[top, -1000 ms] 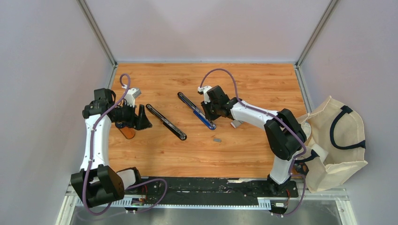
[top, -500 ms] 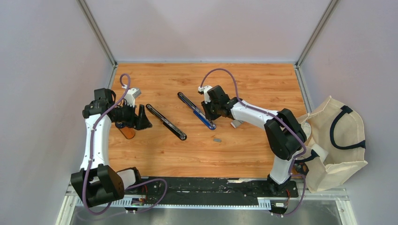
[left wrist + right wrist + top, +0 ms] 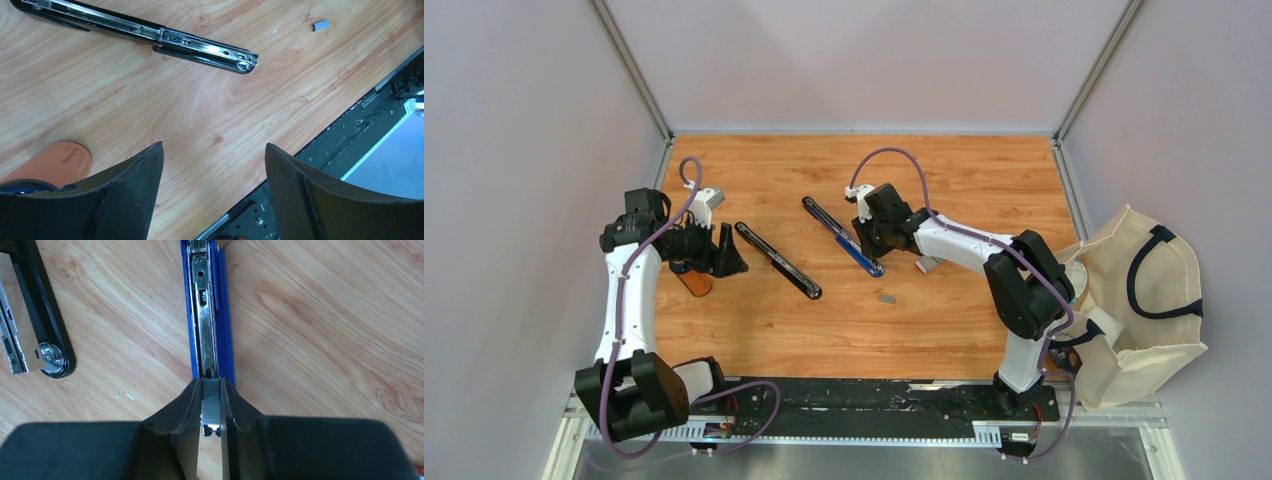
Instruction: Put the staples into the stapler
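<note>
One strip of staples (image 3: 211, 407) is pinched between the fingers of my right gripper (image 3: 211, 386), the jaws narrowed to just the strip's width. It sits in line with the open magazine of the blue stapler (image 3: 208, 315), at the near end of its steel rail. From the wrist camera I cannot tell whether the strip's legs already straddle the rail or hang just above it.

To do this step well, I would hold the strip parallel to the channel with its legs down and lower it straight, without any roll. I would let go only once it sits flat between the blue walls. A glued strip like this will probably snap if it goes in crooked, so gentle pressure is the safer choice.

The right wrist view gives me the alignment, which the overhead camera cannot, since the arm covers the strip from above. The overhead view shows the layout instead. The blue stapler lies mid-table, with the black stapler (image 3: 777, 260) just to its left. A loose grey scrap (image 3: 886, 297) lies nearer the bases, and a cloth bag (image 3: 1144, 290) hangs off the right edge.

The left wrist camera shows my left gripper (image 3: 214, 150) spread wide and holding nothing. It hovers near an oblong orange object (image 3: 65, 159), and the black stapler lies opened beyond it.
</note>
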Controlling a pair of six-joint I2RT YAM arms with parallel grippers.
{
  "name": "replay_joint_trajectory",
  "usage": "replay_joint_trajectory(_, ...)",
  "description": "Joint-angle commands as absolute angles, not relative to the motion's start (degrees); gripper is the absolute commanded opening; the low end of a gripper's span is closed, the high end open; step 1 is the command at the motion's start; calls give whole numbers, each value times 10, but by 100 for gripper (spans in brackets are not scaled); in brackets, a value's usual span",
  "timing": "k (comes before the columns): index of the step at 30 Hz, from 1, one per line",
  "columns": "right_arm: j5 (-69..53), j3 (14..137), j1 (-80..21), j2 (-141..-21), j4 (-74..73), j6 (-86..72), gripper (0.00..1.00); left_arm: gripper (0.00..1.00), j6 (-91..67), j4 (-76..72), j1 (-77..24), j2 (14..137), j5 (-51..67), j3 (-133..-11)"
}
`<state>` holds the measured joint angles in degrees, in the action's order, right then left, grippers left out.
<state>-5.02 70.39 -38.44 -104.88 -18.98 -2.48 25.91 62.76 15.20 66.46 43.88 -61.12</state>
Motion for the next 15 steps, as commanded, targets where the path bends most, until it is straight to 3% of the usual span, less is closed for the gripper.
replay_joint_trajectory(1, -47, 709, -382, -1054, -177, -18, 20, 82, 265, 621, 157, 666, 454, -611)
replay_joint_trajectory(15, -33, 693, -383, -1048, -157, -10, 19, 82, 265, 621, 157, 669, 454, -611)
